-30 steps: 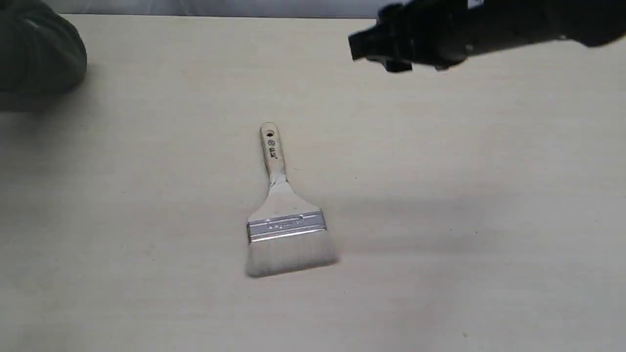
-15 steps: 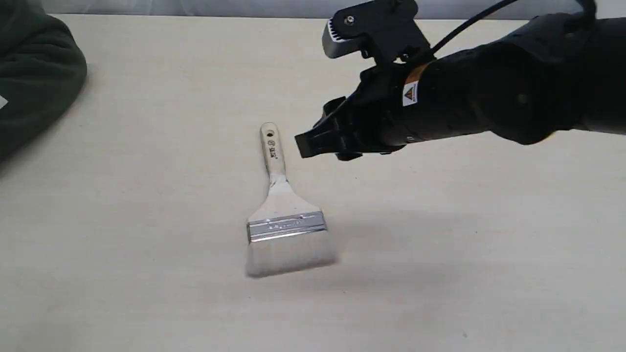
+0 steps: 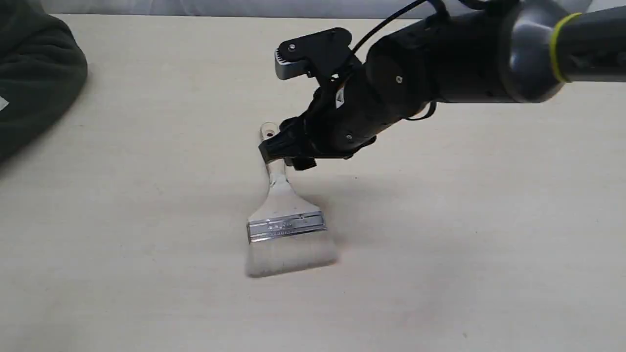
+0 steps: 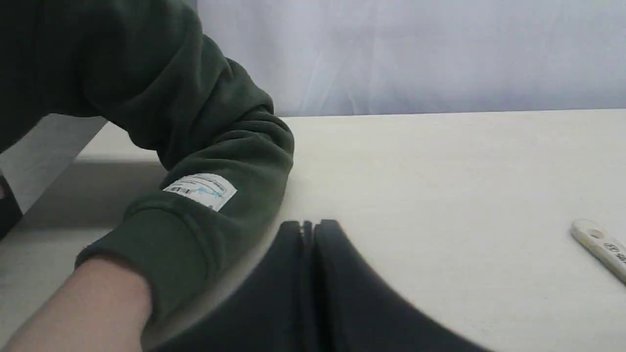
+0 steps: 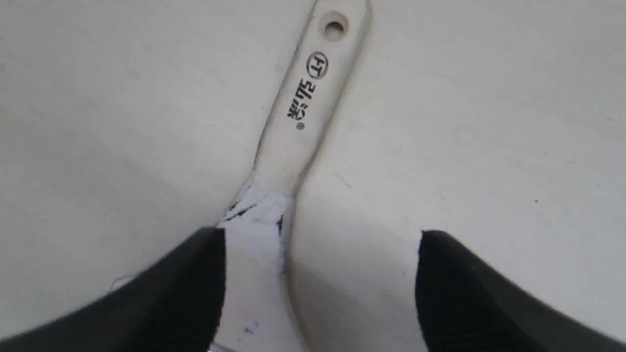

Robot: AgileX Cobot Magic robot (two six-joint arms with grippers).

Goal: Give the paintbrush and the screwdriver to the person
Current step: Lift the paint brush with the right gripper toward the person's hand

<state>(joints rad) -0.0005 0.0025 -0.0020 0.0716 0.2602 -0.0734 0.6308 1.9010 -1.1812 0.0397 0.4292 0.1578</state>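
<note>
The paintbrush (image 3: 283,215) lies flat on the table, its silver ferrule and off-white bristles toward the front and its pale handle (image 5: 303,107) pointing back. My right gripper (image 3: 281,149) hangs just over the handle, open; the handle's neck lies near one of its black fingers (image 5: 195,283). The person's dark green sleeve (image 3: 34,73) rests at the table's far left; the left wrist view shows its white label (image 4: 200,188) and a bare forearm (image 4: 83,303). My left gripper (image 4: 308,230) is shut with nothing in it, beside that sleeve. The screwdriver is out of view.
The beige table (image 3: 464,244) stretches around the brush. A pale curtain (image 4: 415,54) hangs behind the table's far edge. The right arm (image 3: 464,63) reaches in from the upper right, over the back of the table.
My right arm has swung down and leftward from the far right corner until its open gripper is over the brush handle. The brush has stayed put. The sleeve has shifted slightly.
</note>
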